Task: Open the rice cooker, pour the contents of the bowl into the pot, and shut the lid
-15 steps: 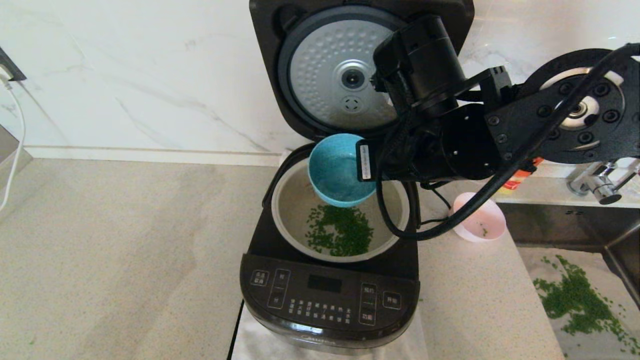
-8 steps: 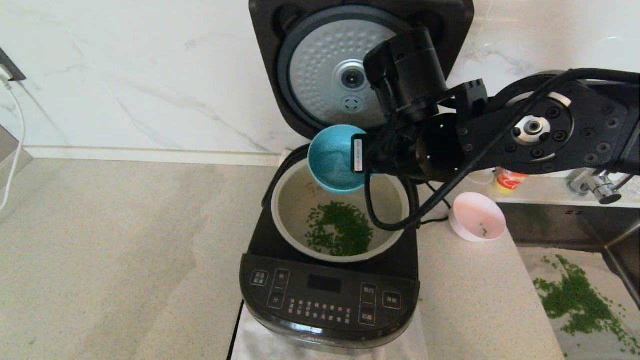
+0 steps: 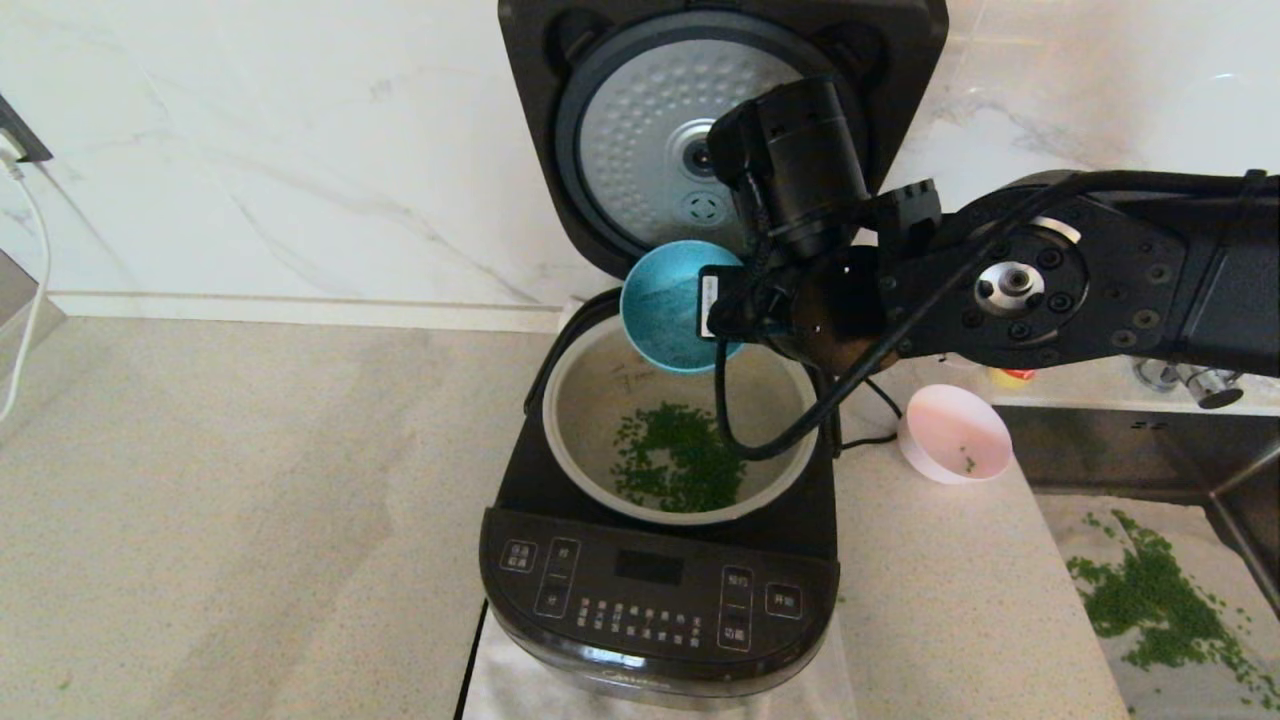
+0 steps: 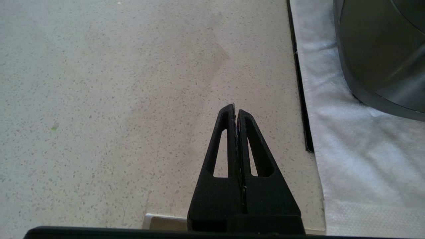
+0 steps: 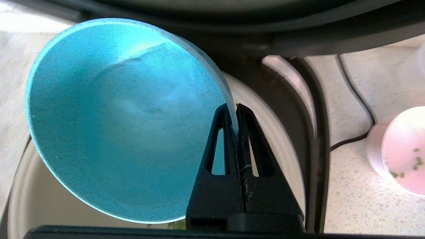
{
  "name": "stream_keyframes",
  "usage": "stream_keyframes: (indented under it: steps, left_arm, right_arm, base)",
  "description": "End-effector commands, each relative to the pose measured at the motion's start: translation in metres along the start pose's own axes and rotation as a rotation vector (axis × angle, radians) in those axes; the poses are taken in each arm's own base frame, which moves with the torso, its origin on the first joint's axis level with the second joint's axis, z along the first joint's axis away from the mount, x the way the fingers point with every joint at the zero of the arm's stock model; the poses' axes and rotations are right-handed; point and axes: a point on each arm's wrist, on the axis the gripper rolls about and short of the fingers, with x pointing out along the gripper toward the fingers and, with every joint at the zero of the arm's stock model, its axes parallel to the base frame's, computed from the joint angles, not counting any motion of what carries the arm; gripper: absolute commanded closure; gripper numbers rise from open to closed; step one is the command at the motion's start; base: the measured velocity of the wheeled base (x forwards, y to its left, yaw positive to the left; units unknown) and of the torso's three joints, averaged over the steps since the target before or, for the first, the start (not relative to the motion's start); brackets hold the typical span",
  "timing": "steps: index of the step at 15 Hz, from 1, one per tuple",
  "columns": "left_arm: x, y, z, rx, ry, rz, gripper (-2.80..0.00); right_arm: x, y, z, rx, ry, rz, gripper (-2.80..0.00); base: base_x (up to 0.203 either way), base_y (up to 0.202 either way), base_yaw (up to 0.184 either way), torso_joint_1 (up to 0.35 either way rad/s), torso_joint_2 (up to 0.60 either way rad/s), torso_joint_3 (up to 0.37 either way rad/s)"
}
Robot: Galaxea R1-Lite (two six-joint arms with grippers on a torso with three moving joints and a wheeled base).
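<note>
Your rice cooker (image 3: 660, 590) sits on a white mat (image 4: 358, 139) at the front edge of the counter (image 3: 250, 500), its lid (image 3: 640, 150) swung up and back so you look straight at the dimpled silver disc. The control panel faces you; its buttons carry small white characters, too small to read, and faint lettering on the front lip below cannot be made out.

Your right gripper (image 5: 236, 108) is over the back rim of the pot (image 3: 575, 400), jaws pressed together and pinching the wall of a blue bowl (image 3: 665, 305). That bowl is held roughly upright, mouth up, and looks to hold clear liquid. A white label on the wrist is unreadable.

The green bits (image 3: 680, 470) lie in a loose heap on the pot's floor, towards the front.

The pink bowl (image 3: 955, 435) stands upright on the counter just right of the cooker, holding a few green specks. More green bits are scattered in the sink (image 3: 1160, 600) at the counter's right end.

Your left gripper (image 4: 236, 111) hangs above bare counter near the mat's edge, jaws pressed together with nothing between them.
</note>
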Motion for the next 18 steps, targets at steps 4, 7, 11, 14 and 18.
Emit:
stream_keyframes:
  steps: [4,7,11,14,18]
  left_arm:
    - [0.0,0.0,0.0,0.0,0.002,0.0,0.0]
    - [0.0,0.0,0.0,0.0,0.001,0.0,0.0]
    - [0.0,0.0,0.0,0.0,0.0,0.0,0.0]
    - [0.0,0.0,0.0,0.0,0.001,0.0,0.0]
    - [0.0,0.0,0.0,0.0,0.002,0.0,0.0]
  right_arm:
    - [-0.005,0.014,-0.001,0.047,-0.079,-0.017,0.0]
    - [-0.009,0.023,-0.004,0.077,-0.129,-0.028,0.0]
    - [-0.004,0.024,-0.015,0.09,-0.153,-0.05,0.0]
    - [0.006,0.022,-0.023,0.116,-0.178,-0.059,0.0]
    - [0.013,0.016,-0.022,0.158,-0.22,-0.067,0.0]
  base:
    - [0.0,0.0,0.0,0.0,0.0,0.0]
    - [0.0,0.0,0.0,0.0,0.0,0.0]
    - [0.0,0.0,0.0,0.0,0.0,0.0]
    - [0.0,0.0,0.0,0.0,0.0,0.0]
    - [0.0,0.0,0.0,0.0,0.0,0.0]
